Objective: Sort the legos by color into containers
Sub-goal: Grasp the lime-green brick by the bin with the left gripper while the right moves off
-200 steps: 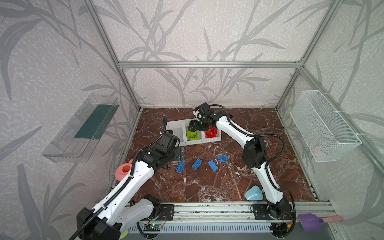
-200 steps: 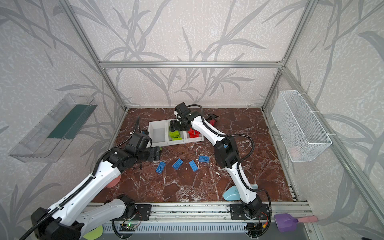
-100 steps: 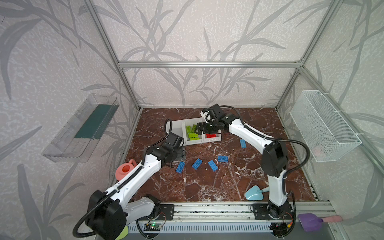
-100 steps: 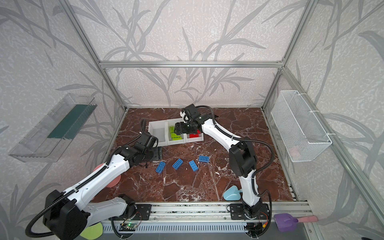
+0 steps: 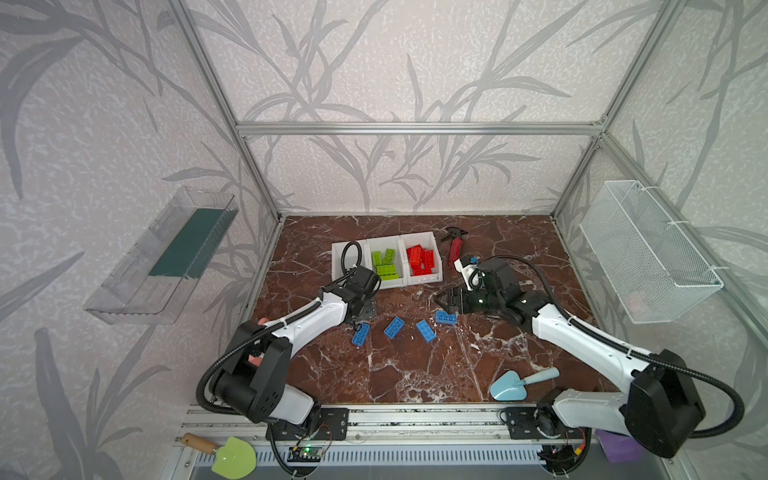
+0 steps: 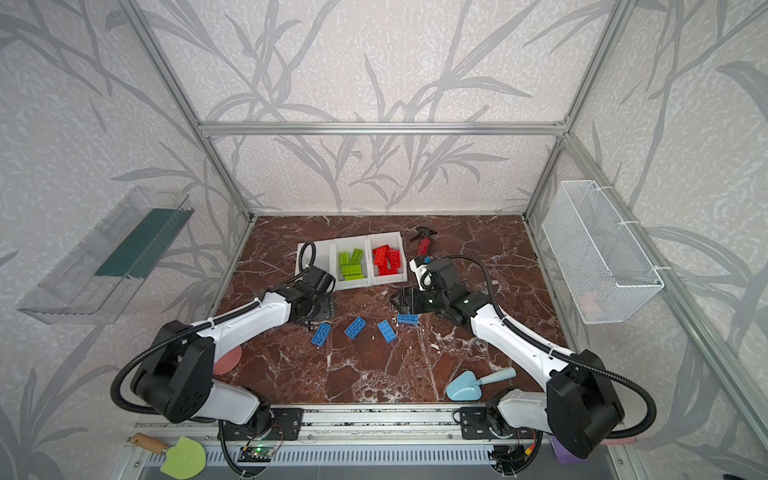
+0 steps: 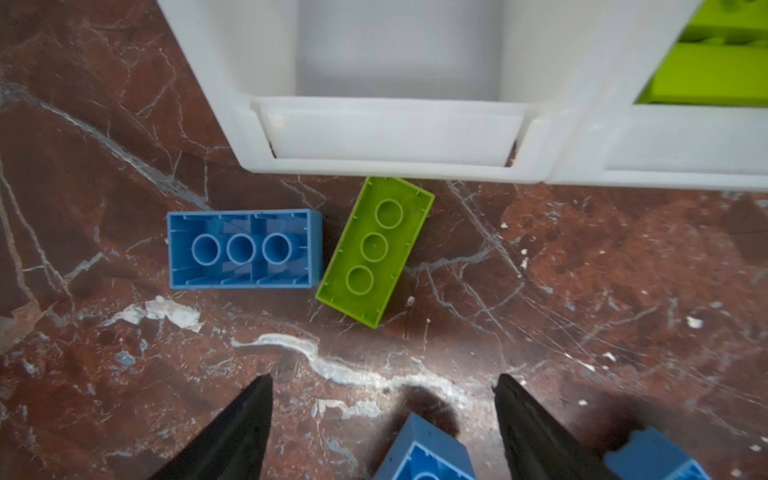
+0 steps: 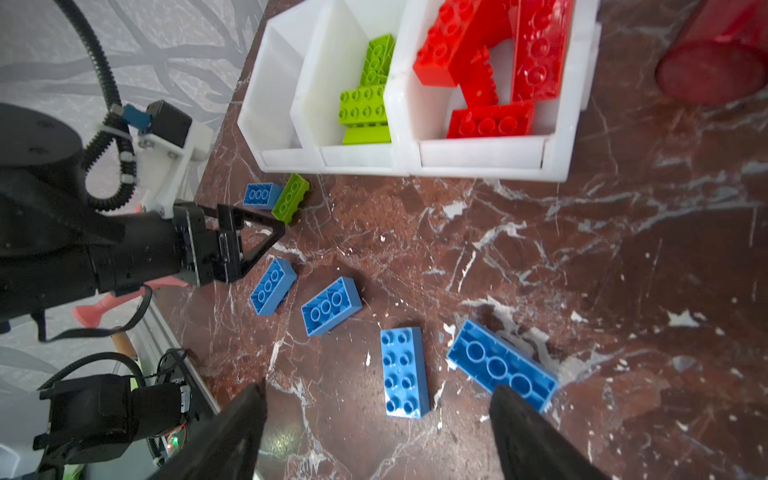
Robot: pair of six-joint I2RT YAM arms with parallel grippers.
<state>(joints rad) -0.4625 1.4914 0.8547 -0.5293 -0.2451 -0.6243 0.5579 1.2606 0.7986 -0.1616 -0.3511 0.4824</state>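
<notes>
Two spread grippers low over a red-brown marble tabletop, blue bricks unsorted.

The row of three joined white plastic bins sits toward the tabletop's back edge, with red studded bricks in its right bin and lime green bricks in the middle one. The left gripper and right gripper each have fingers apart, free of any brick. Four loose blue plastic bricks line up mid-tabletop, the rightmost lengthwise along the front edge, the rest diagonal. Only the wrist views show an upturned blue brick lying along the left bin front lip and an upturned lime green brick angled beside it. In both top views the left arm covers them.
</notes>
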